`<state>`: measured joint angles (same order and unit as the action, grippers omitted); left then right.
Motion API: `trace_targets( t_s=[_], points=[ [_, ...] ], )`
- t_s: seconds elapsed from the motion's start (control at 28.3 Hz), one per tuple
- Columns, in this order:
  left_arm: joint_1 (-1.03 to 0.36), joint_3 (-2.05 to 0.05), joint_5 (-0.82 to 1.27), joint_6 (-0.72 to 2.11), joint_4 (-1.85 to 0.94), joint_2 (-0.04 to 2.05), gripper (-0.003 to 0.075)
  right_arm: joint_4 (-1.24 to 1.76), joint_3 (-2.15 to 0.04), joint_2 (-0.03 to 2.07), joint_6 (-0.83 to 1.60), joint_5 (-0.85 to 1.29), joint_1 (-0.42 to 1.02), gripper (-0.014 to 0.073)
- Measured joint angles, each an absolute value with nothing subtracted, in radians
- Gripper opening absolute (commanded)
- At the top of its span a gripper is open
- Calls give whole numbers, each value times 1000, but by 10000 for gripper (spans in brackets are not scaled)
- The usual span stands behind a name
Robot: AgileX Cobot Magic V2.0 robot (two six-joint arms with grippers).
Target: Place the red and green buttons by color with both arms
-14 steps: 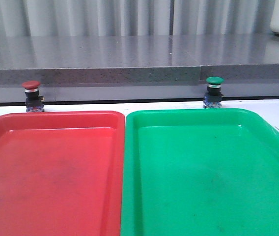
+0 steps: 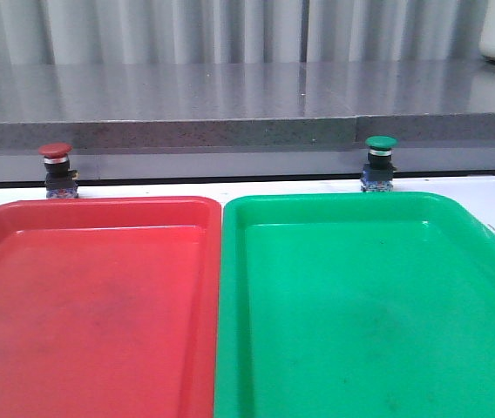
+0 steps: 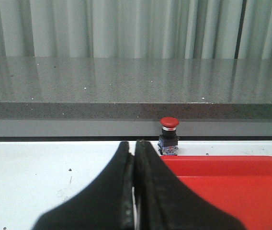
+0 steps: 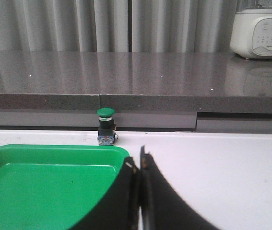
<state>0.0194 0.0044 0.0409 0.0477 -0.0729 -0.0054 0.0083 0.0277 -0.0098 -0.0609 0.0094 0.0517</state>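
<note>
The red button stands upright on the white table behind the red tray. It also shows in the left wrist view. The green button stands upright behind the green tray and shows in the right wrist view. My left gripper is shut and empty, short of the red button and beside the red tray's corner. My right gripper is shut and empty, at the green tray's far right corner. Neither gripper shows in the front view.
A grey stone ledge runs along the back of the table just behind both buttons. A white appliance stands on it at the far right. The two trays sit side by side, touching, across the front.
</note>
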Motion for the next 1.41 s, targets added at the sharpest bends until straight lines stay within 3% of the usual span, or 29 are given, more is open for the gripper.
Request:
trace_targets(
  t_s=[0.67,1.02,1.41],
  points=[
    [19,-24,-46,48,-80,-5,-20,8,-4,-10,-61,0,52,-60],
    [19,-361,114,48,-81,14,-20,-16,-339,60,-40,290,52,-60],
    [19,-671,427,48,-81,287,-20,-18,-660,374,-12,569,52,-60]
  ],
)
